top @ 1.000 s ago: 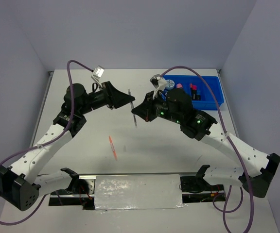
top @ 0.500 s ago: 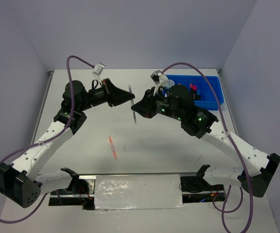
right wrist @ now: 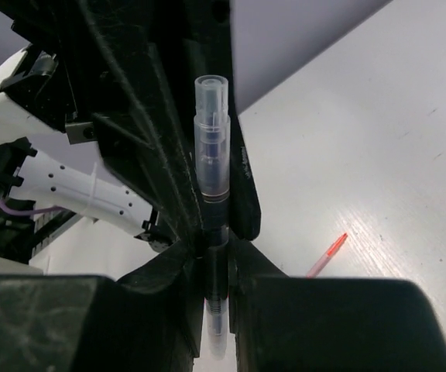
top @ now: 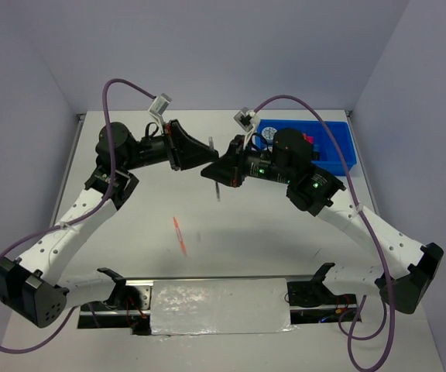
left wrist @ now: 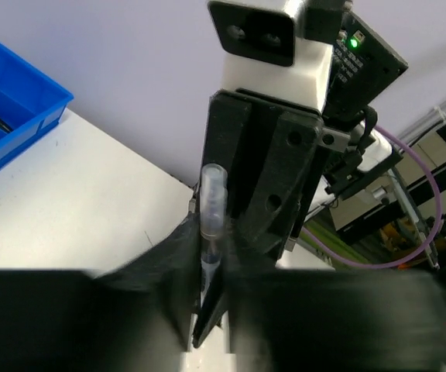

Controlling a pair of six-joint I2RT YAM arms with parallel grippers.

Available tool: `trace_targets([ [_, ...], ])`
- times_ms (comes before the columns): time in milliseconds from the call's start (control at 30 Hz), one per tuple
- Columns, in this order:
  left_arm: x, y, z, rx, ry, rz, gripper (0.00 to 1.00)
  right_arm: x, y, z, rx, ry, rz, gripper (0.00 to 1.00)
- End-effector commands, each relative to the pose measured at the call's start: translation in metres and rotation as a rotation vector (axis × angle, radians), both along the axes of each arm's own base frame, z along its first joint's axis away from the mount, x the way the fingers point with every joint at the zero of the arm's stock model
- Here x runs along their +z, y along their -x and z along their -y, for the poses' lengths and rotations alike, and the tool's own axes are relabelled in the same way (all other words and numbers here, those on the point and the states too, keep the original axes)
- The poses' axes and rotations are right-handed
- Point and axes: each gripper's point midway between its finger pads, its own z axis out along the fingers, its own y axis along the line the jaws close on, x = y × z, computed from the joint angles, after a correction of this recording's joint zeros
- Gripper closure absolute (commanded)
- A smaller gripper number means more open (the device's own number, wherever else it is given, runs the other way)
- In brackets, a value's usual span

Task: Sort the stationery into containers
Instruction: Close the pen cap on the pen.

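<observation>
While one grip gives way to another, the sorting hangs in mid-air

Although it lies nearest, low and left of centre in the overhead frame, the thin orange plastic pen [top: 180, 235] rests on the white table [top: 130, 232], just where it lay a second ago. Above it, at mid-frame, comes the change. The left pincer [left wrist: 207, 273] stood wide beside the slim grey clear-capped pen [left wrist: 210, 221] a second ago. It has since closed in and is now loosely around that pen's shaft. The right pincer [right wrist: 217, 267], which carried the pen until now, has its fingers flanking the same shaft. It still bites and has not let go. The grey pen therefore hangs between the two tips, clear of the table. Farthest off, at the upper right, the shallow bright-blue plastic tray [top: 341, 146] already holds a round blue-white tape disc [top: 268, 136] and short black highlighters [top: 308, 143] with coloured caps. This looks like a handover half done, oddly toward the arm farther from the tray. The grey pen has yet to reach a compartment, and a mistimed release would likely drop it.
</observation>
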Motion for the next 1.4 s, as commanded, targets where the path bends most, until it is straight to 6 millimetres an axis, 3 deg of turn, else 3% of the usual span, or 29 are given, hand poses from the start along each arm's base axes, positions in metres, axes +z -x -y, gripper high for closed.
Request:
trace_targets([
  [0,0.028,0.008,-0.002,-0.013,0.026,0.101,0.63,0.015,0.003,0.003,0.016,-0.029,0.057,1.0],
  [33,0.025,0.006,-0.002,-0.002,0.01,0.083,0.44,0.017,0.005,0.004,0.018,-0.034,0.059,1.0],
  [133,0.031,0.005,-0.004,0.021,0.0,0.11,0.18,0.017,0.007,0.007,0.014,-0.038,0.057,1.0],
  [300,0.04,-0.012,-0.011,0.146,-0.025,0.121,0.17,0.01,0.009,0.007,0.027,-0.014,0.048,1.0],
  [500,0.042,-0.024,-0.007,0.161,-0.029,0.101,0.33,0.012,0.014,0.007,0.047,-0.022,0.049,1.0],
  [633,0.038,-0.022,-0.004,0.129,-0.023,0.091,0.57,0.013,0.013,0.007,0.043,-0.018,0.05,1.0],
  [800,0.029,-0.017,-0.001,0.089,-0.018,0.066,0.69,0.014,0.008,0.006,0.023,-0.016,0.049,1.0],
  [833,0.027,-0.016,-0.001,0.083,-0.021,0.061,0.83,0.018,0.007,0.007,0.02,-0.019,0.057,1.0],
  [900,0.024,-0.015,0.001,0.071,-0.023,0.048,1.0,0.02,0.004,0.006,0.008,-0.014,0.062,1.0],
  [1000,0.017,-0.012,0.003,0.05,-0.024,0.022,1.0,0.031,-0.009,0.007,-0.022,-0.02,0.089,1.0],
  [1133,-0.013,-0.004,0.013,0.019,-0.07,-0.048,1.0,0.07,-0.039,0.019,-0.065,-0.073,0.159,1.0],
  [1200,-0.026,0.007,0.019,-0.004,-0.083,-0.073,1.0,0.079,-0.056,0.02,-0.094,-0.061,0.181,1.0],
  [1233,-0.036,0.016,0.023,-0.026,-0.094,-0.095,1.0,0.101,-0.059,0.026,-0.111,-0.08,0.225,1.0],
  [1267,-0.041,0.018,0.026,-0.027,-0.095,-0.104,1.0,0.104,-0.064,0.023,-0.109,-0.077,0.229,1.0],
  [1300,-0.054,0.027,0.032,-0.052,-0.108,-0.133,1.0,0.121,-0.067,0.027,-0.12,-0.091,0.267,1.0],
  [1367,-0.06,0.035,0.038,-0.067,-0.107,-0.144,1.0,0.125,-0.078,0.026,-0.132,-0.09,0.272,1.0],
])
